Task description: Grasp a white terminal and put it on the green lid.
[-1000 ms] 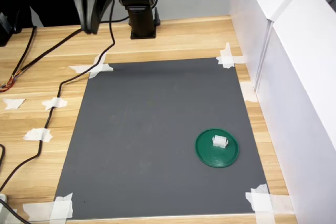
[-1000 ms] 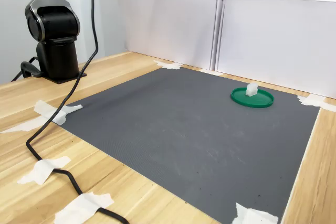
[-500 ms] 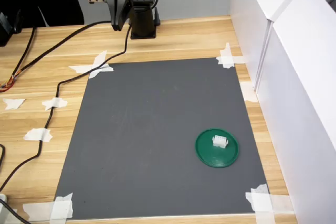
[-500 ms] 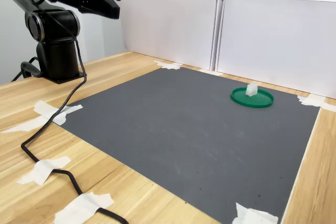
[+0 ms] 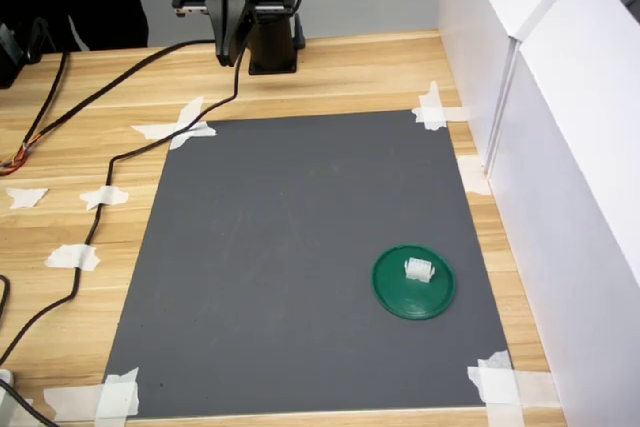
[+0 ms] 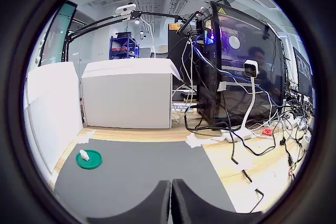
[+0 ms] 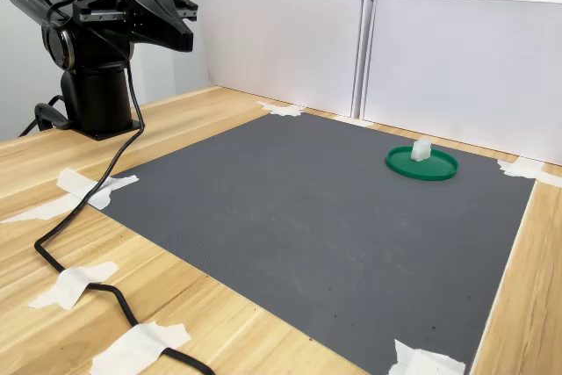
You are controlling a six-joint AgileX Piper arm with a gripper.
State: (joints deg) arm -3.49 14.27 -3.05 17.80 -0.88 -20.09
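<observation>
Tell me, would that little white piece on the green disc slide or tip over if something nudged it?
The white terminal looks like a small hard plastic block, so probably stiff and very light. Resting loose on the smooth green lid, it would likely slide easily. In the second exterior view it stands fairly tall for its base, so it might tip.

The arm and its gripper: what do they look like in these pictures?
The arm is black, with rounded joints on a black base. An orange band and white parts show near its wrist. The gripper has black, tapered fingers; in the wrist view they look dark and meet almost edge to edge. A black cable hangs from the arm and runs across the wooden table, held by white tape.
</observation>
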